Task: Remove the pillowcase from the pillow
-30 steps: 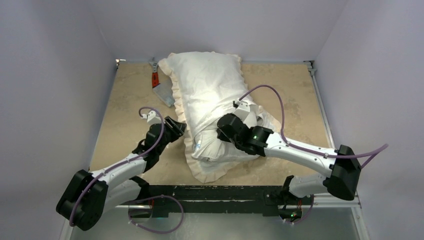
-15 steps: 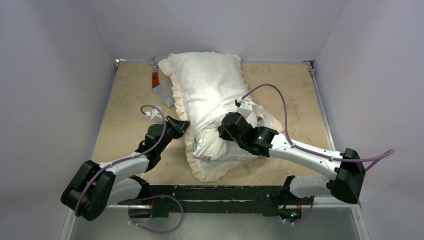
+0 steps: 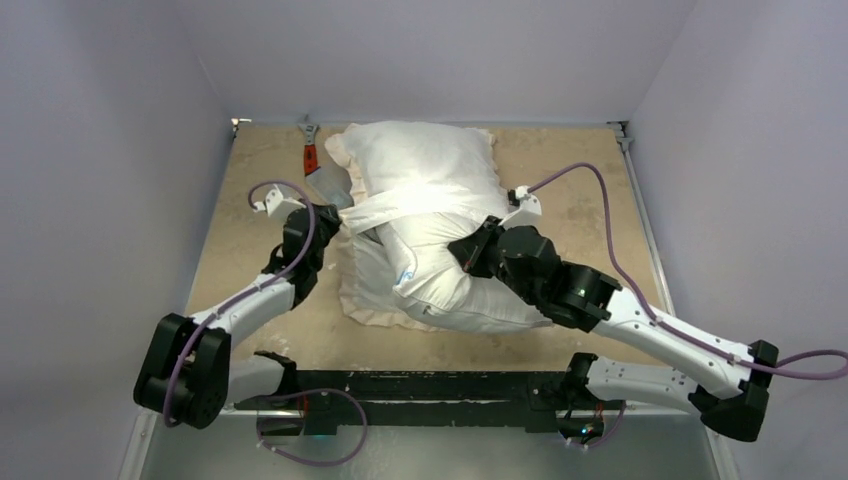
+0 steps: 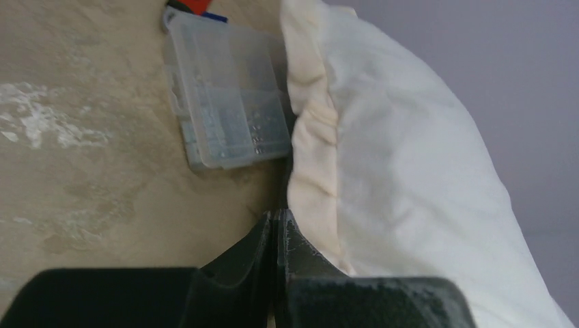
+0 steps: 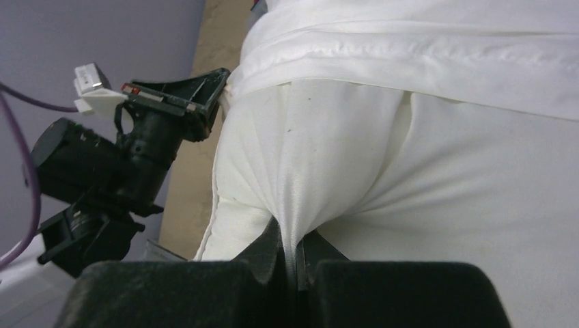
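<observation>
Pillowcase (image 3: 420, 165) bunched at far middle of counter (image 3: 580, 190), hem band stretched left-right across it; pillow (image 3: 460, 295) bulging out toward near edge, long axis far-to-near; left hand (image 3: 335, 217) pinched shut on pillowcase's frilled left edge; right hand (image 3: 469, 253) clamped on fold of pillow fabric, just near of hem; separation likely runs along axis, right hand pulling nearward.

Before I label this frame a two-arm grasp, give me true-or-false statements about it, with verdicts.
1. The right pincer is shut on a fold of the white pillow. True.
2. The left pincer hangs wide open. False: it is shut on the frilled edge of the pillowcase.
3. A clear plastic box lies beside the pillowcase. True.
4. The pillow lies wholly outside the pillowcase. False: its far end is inside.
</observation>
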Controlling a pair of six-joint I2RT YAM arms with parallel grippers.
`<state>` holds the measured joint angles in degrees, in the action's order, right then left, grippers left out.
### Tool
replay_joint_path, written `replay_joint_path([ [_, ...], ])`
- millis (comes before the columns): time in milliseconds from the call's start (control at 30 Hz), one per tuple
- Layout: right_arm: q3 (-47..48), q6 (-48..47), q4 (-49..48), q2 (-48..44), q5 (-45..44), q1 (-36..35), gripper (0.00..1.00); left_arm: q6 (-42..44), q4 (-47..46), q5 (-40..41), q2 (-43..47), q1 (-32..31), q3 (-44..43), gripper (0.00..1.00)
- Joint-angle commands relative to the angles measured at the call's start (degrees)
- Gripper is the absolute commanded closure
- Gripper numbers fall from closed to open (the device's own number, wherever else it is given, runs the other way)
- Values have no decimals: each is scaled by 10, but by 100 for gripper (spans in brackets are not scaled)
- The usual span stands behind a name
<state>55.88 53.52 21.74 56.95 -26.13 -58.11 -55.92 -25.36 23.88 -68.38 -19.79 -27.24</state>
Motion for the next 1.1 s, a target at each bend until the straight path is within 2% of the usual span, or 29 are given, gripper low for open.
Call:
replay_joint_path([
  [0, 12, -37, -75, -60, 26, -3, 100, 19, 74, 93, -55, 61, -62, 100],
  [167, 1, -78, -111, -98, 79, -3, 100, 20, 114, 88, -141, 104, -129, 100],
  [267, -20, -104, -153, -92, 137, -3, 100, 47, 119, 32, -175, 104, -163, 100],
  [367, -47, -126, -206, -56, 172, -3, 100, 66, 116, -23, -174, 102, -168, 100],
  [500, -56, -147, -254, 25, 214, -3, 100, 86, 151, -47, -126, 101, -170, 100],
  [533, -53, -152, -259, 46, 221, -3, 100, 92, 165, -52, -111, 99, -172, 97],
  [600, -45, -163, -267, 85, 232, -3, 99, 110, 198, -64, -77, 91, -176, 83],
  [700, -27, -169, -263, 129, 221, -5, 87, 133, 251, -67, -28, 62, -191, 59],
  [800, -10, -167, -258, 148, 204, -5, 65, 154, 295, -54, 8, 15, -202, 47],
  [867, 1, -168, -254, 159, 207, -5, 50, 165, 318, -67, 13, -7, -219, 44],
  [933, 19, -170, -241, 171, 199, -5, 40, 172, 340, -82, 11, -25, -235, 42],
  [1067, 36, -161, -200, 162, 161, -5, 33, 185, 367, -111, 16, -61, -254, 38],
])
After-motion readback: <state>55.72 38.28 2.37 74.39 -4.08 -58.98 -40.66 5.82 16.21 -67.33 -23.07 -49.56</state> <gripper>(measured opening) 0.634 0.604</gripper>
